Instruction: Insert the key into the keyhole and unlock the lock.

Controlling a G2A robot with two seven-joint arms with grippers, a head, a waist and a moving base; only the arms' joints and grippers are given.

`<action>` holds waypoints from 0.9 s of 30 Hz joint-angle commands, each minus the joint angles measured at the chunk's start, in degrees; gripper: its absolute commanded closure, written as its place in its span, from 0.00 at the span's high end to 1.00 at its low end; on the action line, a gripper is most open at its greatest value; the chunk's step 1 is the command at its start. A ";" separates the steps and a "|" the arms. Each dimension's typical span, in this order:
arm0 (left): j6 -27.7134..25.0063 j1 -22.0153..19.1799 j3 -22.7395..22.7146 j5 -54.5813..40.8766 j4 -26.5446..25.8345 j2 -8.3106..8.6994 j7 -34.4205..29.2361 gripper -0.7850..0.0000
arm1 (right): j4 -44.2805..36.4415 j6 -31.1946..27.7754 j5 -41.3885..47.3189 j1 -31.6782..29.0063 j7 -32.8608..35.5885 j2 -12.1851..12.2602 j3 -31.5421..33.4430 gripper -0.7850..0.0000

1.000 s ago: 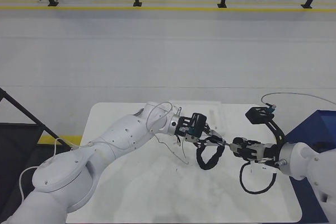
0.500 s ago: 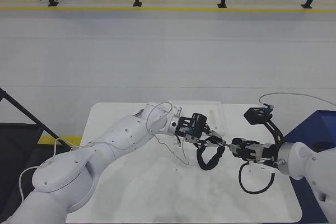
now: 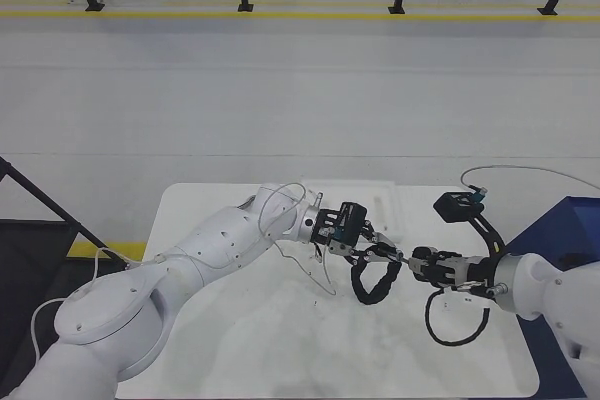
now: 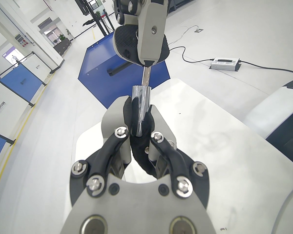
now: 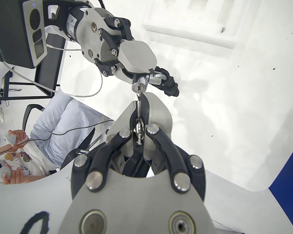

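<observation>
Left gripper point(image 3: 382, 245) and right gripper point(image 3: 418, 260) meet tip to tip above the surface point(image 3: 280, 340). The narrow gap between them is taken up by the lock point(image 4: 141, 108) and key point(image 5: 138, 109). A black cable loop point(image 5: 169, 85) hangs beneath, a foam tray point(image 5: 197, 13) lies beyond, and a blue bin point(image 3: 580, 215) flanks the right edge. Bare surface stretches along the near side.

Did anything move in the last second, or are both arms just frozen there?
The right claw, shut on the key, crept slightly toward the lock. The left claw kept gripping the lock in place. Nothing was picked up or released.
</observation>
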 commanded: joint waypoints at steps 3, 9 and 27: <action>0.18 -0.10 0.00 1.05 -0.26 0.19 0.18 0.00 | -0.12 -1.03 0.30 0.15 0.99 0.16 -0.24 0.00; 0.95 -0.25 0.00 3.71 -1.50 0.75 0.96 0.00 | -0.07 -4.85 -0.54 1.78 3.75 0.49 -1.55 0.00; 0.91 0.09 0.00 4.37 -3.78 2.09 0.91 0.00 | 0.05 -6.26 -3.24 4.58 4.65 0.83 -4.78 0.00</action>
